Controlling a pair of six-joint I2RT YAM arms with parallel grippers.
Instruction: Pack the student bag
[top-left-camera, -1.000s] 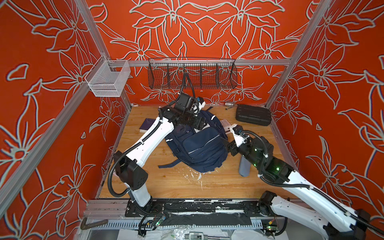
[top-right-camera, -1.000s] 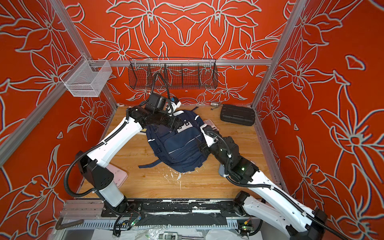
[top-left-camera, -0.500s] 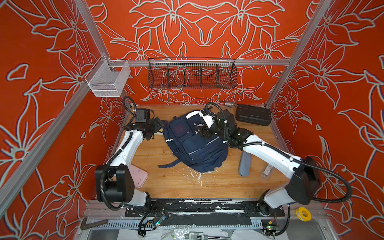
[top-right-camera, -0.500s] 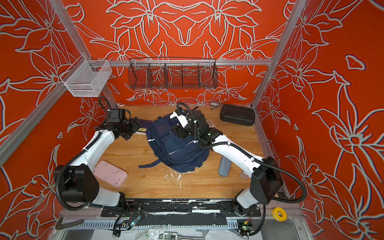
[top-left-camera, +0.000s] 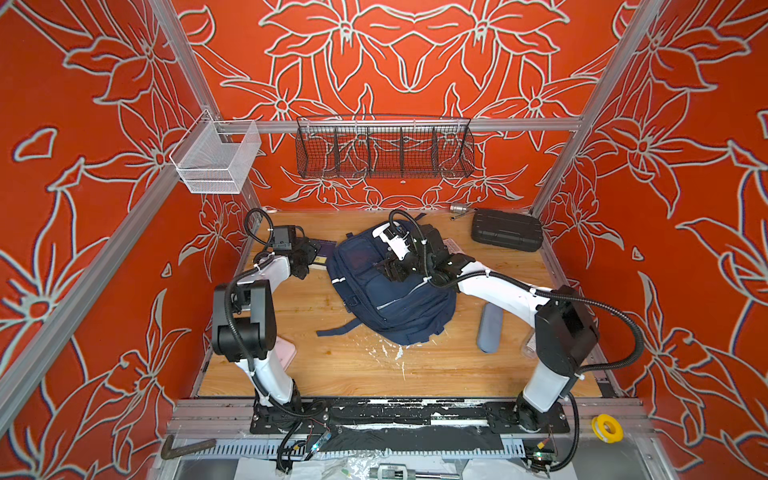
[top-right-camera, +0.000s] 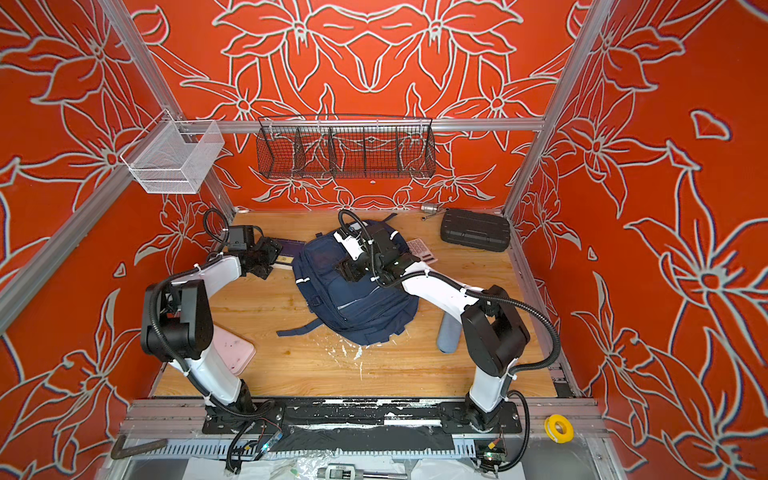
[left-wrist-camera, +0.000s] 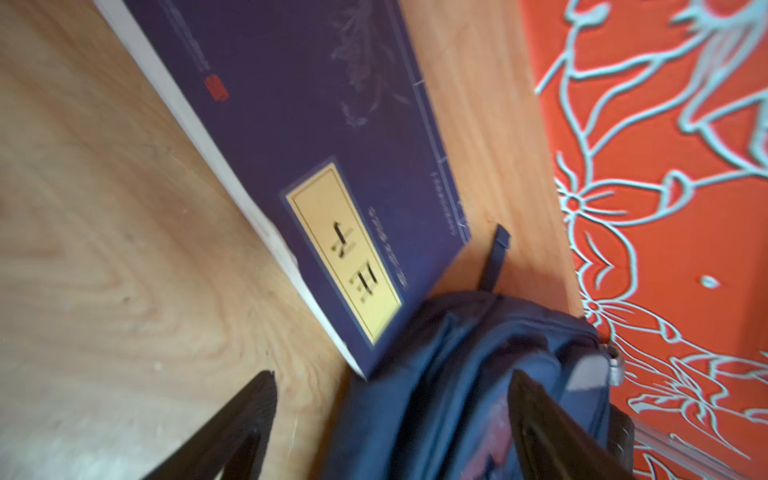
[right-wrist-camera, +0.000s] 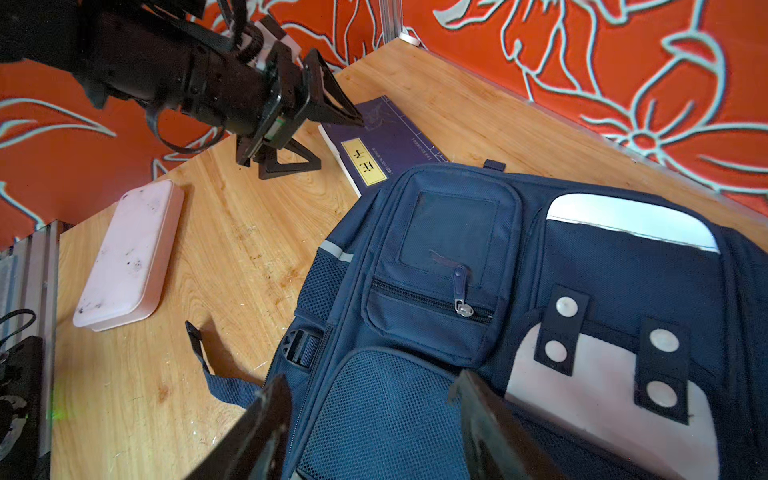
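i see the student bag (top-left-camera: 390, 299) lying in the middle of the wooden table (top-left-camera: 332, 374), pockets up, with one strap trailing toward the near left. my right gripper (right-wrist-camera: 370, 382) hangs over its mesh pocket with its fingers spread, and nothing is pinched between them. my left gripper (right-wrist-camera: 338, 143) is spread wide and empty, low over a purple book (left-wrist-camera: 311, 145). one corner of the book runs up against the bag's top end, and i cannot tell whether a fingertip touches the cover.

a pink case (top-right-camera: 232, 349) lies partly behind my left elbow. a grey pouch (top-left-camera: 490, 328) lies to the right of the bag, close by my right arm. a calculator (top-right-camera: 422, 251) peeks out beside that arm. a black ribbed case (top-left-camera: 507, 230) sits in the back right corner.
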